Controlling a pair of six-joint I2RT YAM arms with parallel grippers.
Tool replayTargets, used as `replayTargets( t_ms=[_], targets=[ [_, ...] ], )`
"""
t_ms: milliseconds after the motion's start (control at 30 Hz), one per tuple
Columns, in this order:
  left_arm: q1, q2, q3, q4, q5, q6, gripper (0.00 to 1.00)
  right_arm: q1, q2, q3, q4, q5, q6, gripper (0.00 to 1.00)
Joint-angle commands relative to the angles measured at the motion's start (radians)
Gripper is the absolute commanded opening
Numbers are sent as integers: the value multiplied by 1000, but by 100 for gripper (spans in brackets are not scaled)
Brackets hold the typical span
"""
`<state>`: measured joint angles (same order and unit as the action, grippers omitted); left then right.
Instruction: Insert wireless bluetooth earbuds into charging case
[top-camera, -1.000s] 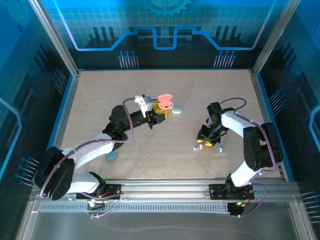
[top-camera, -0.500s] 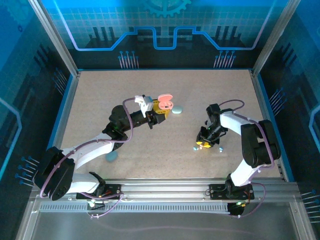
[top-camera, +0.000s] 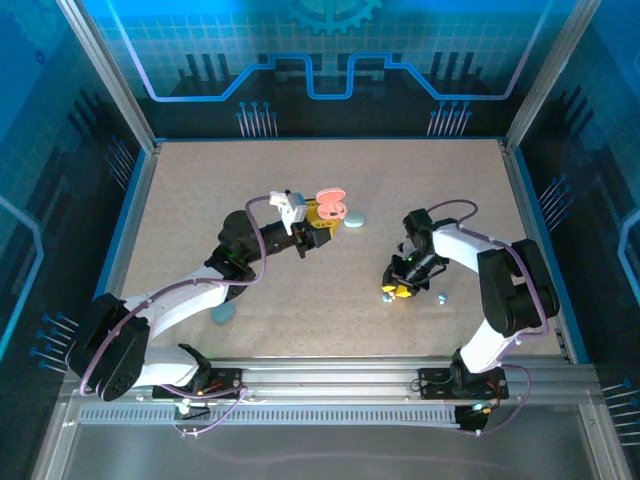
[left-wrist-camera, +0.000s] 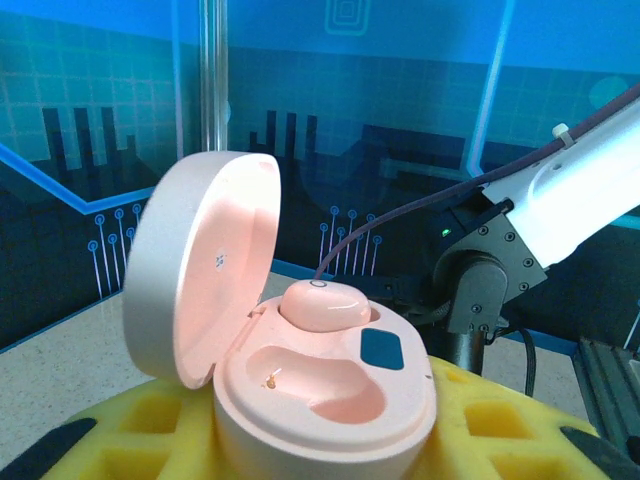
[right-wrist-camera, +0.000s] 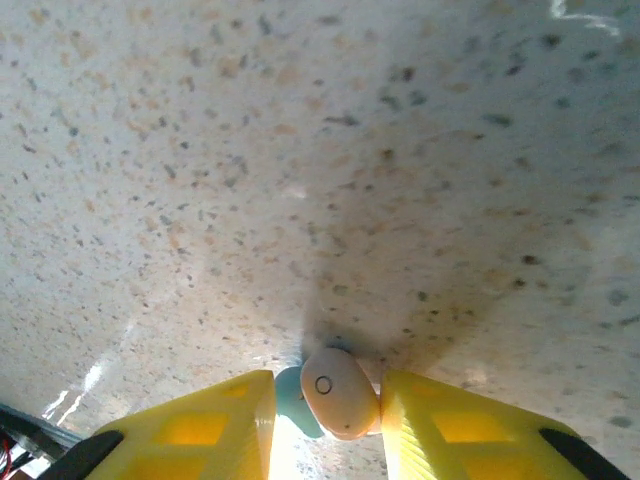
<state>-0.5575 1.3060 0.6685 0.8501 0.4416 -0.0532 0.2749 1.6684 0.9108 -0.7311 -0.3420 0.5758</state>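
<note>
The left tool (left-wrist-camera: 320, 432) is pressed against the sides of the pink case (left-wrist-camera: 405, 390), holding it raised off the surface (top-camera: 200, 200). The lid (left-wrist-camera: 195, 270) is swung back and the open top faces up, presumably so the other arm can reach straight in. One pink earbud (left-wrist-camera: 322, 300) is seated in the far pocket of that case. The near pocket (left-wrist-camera: 312, 375) is bare, with a small metal contact showing, so the job looks about half done.

Well to the right of the pink case and nearer the arm bases, the right tool (right-wrist-camera: 327, 420) is down at the surface. Its yellow fingers (right-wrist-camera: 220, 425) are drawn in on a whitish earbud (right-wrist-camera: 338, 390). A pale blue earbud (right-wrist-camera: 290, 398) is wedged beside it against the left finger, so the pinch seems to take in both. That could spoil the lift, or carry the wrong piece along.

Another tiny bead (top-camera: 442, 298) lies farther right of the pink case. A closed pale blue case (top-camera: 354, 220) rests just beside the pink one on its right.

The whitish earbud probably needs turning so that it drops into the bare pocket.
</note>
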Motion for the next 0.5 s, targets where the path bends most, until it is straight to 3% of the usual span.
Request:
replayTargets(
  t_ms=[0,467],
  targets=[
    [-6,-8,12,25,17,-7,32,28,-5,27,-14,-17,-2,35],
    [-7,-4,9,31,17,-8,32,86,-8,29,-82,37,12,27]
  ],
)
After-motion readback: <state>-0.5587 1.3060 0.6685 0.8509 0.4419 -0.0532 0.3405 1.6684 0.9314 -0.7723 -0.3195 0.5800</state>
